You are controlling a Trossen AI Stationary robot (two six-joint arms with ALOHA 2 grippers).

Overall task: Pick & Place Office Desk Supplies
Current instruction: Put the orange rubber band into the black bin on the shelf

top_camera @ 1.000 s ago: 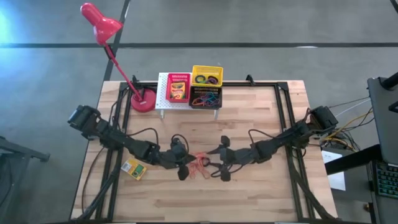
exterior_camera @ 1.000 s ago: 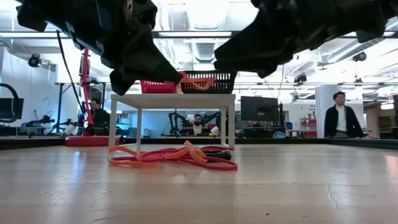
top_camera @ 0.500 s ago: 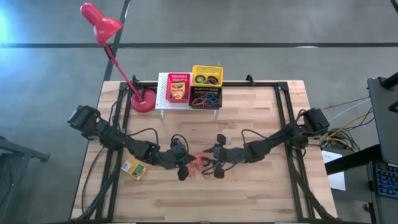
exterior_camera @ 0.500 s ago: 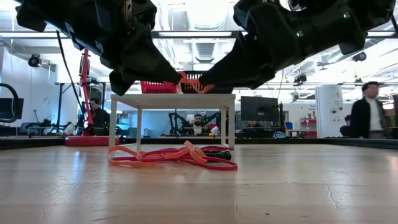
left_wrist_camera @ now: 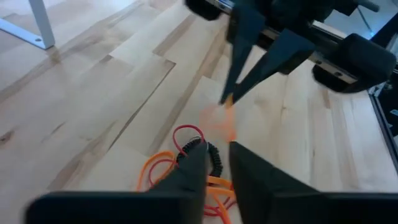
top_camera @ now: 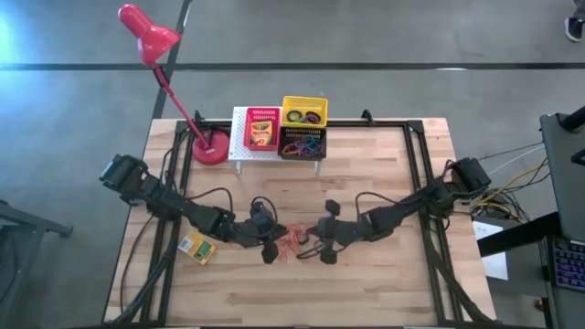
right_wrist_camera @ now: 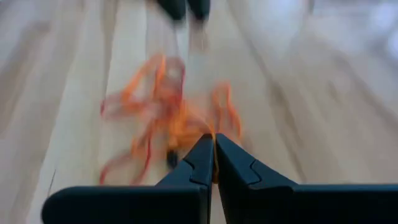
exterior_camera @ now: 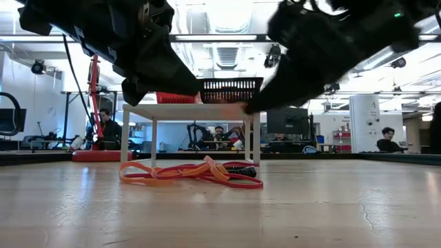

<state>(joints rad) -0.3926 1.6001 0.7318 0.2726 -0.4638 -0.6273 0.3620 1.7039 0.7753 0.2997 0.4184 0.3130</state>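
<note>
A tangle of orange-red rubber bands (top_camera: 292, 238) lies flat on the table's middle, and it also shows in the low view (exterior_camera: 189, 171). My left gripper (left_wrist_camera: 217, 163) hangs just above the tangle's left side. Its fingers stand a little apart with nothing between them. Facing it from the right, my right gripper (right_wrist_camera: 214, 146) is shut on one orange rubber band (left_wrist_camera: 227, 121), which is blurred and lifted off the pile. The right gripper's tips (exterior_camera: 247, 109) hang above the table. My right gripper pinches one orange rubber band (right_wrist_camera: 210, 132) at the very ends of its two fingers. The fingers come slanting down from the table's right side. The band sticks out to the left of the tips (left_wrist_camera: 229, 99), about level with them.
At the far edge stands a white rack (top_camera: 239, 146) with a red basket (top_camera: 262, 128), a yellow basket (top_camera: 303, 111) and a black basket (top_camera: 302, 144). A red desk lamp (top_camera: 208, 146) is beside it. A yellow-and-green box (top_camera: 196, 247) lies near the left edge. People stand beyond the table.
My left gripper held a band up. My right gripper came toward it, shut on that band and moved a little lower. My left gripper parted its fingers and let go. The pile on the table stayed put.
</note>
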